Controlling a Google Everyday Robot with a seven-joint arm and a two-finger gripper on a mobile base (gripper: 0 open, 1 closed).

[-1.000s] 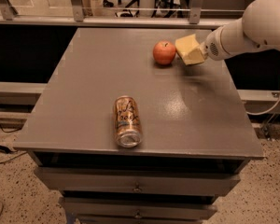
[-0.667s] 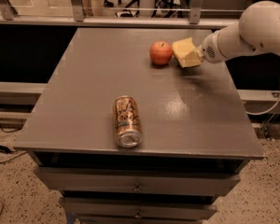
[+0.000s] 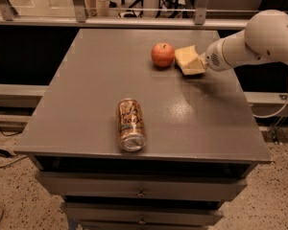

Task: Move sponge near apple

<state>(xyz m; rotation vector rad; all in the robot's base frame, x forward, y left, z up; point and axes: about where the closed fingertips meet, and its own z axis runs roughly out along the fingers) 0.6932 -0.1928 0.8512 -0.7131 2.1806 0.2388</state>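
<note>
The sponge (image 3: 186, 55) is being released by the pincer (image 3: 194, 65) toward the back right corner of the bench (image 3: 86, 80). The pincer is opening, and the pale block is jutting out from its tip toward the left edge. The sponge is being let go at a tilt, with its far end raised, and a soft shadow is being cast on the bench top beneath it. Whether its lower corner is touching the surface cannot be told.

The apple (image 3: 162, 54) is being seen upright just beside the sponge, on the side nearer the left edge and about level with it from the back edge. Only a sliver of bench is showing between the two, and whether they are touching cannot be told.

The white arm (image 3: 259, 40) is being reached in across the right edge, its rounded casing being kept outside the bench and its narrower end being pointed at the sponge.

A drink can (image 3: 130, 124) is being shown lying on its side near the front edge, a little left of the middle, with one round end turned toward that edge. It is well apart from the apple and the sponge.

Drawers (image 3: 141, 188) are being shown below the front edge, and a metal railing (image 3: 134, 20) is running behind the back edge. Beyond the right edge a thin cable (image 3: 278, 110) is hanging down.
</note>
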